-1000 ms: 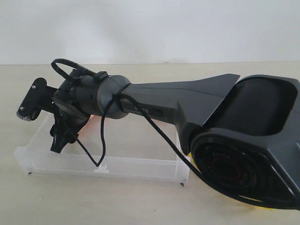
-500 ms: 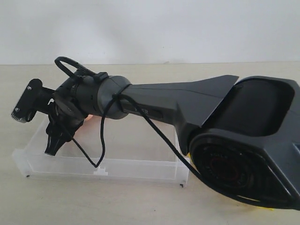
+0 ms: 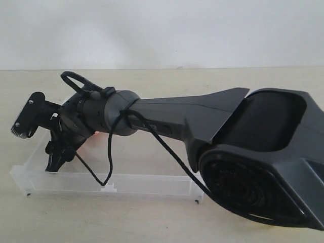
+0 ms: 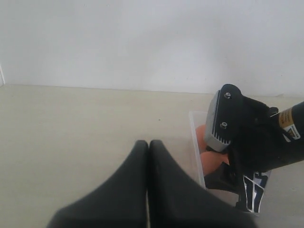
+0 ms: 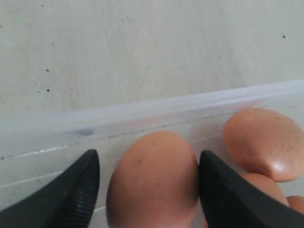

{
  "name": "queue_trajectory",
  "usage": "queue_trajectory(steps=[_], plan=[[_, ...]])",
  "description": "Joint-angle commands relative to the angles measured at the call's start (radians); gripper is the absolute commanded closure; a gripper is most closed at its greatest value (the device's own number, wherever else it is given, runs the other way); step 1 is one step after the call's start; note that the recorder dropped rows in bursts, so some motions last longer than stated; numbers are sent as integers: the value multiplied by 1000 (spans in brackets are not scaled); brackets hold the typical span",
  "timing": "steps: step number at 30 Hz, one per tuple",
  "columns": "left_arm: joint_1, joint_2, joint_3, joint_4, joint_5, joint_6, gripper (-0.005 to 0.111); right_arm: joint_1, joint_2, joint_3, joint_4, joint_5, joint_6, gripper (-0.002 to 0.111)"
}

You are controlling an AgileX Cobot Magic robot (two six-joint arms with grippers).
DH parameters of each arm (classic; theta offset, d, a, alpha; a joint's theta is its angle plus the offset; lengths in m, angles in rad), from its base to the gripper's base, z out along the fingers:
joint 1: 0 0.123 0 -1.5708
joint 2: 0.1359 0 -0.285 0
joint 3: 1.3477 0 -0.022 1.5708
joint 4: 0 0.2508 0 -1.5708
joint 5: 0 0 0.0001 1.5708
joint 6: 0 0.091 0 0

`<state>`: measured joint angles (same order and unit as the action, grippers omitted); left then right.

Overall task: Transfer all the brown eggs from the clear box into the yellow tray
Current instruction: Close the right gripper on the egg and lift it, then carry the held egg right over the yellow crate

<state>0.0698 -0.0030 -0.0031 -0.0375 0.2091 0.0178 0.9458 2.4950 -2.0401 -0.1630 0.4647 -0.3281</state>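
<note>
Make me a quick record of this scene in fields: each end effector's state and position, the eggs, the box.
right end effector: open, inside the clear box, near its wall
between its fingers: one brown egg
contact: a gap shows at one finger; the other looks close to touching
neighbouring egg: right beside the first one
egg lifted: not yet
left end effector: shut, holding nothing, over the table outside the box

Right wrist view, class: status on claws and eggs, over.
Left claw shut, outside clear box. Right claw open, astride one brown egg at its wall. Neighbouring eggs crowd one finger.
</note>
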Motion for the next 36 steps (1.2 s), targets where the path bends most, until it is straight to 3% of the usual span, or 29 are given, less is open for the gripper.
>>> queue_trajectory(steps=[1, 7, 15, 23, 36], plan=[[1, 3, 3, 2, -6, 2, 111, 0, 10, 4, 8, -17, 34, 60], [1, 3, 3, 2, -6, 2, 111, 0, 10, 4, 12, -10, 117, 109], [1, 3, 3, 2, -6, 2, 111, 0, -30, 4, -68, 77, 421, 106], [1, 3, 3, 2, -6, 2, 111, 6, -112, 4, -568, 141, 986, 106], [1, 3, 3, 2, -6, 2, 111, 12, -181, 5, -699, 157, 1145, 107]])
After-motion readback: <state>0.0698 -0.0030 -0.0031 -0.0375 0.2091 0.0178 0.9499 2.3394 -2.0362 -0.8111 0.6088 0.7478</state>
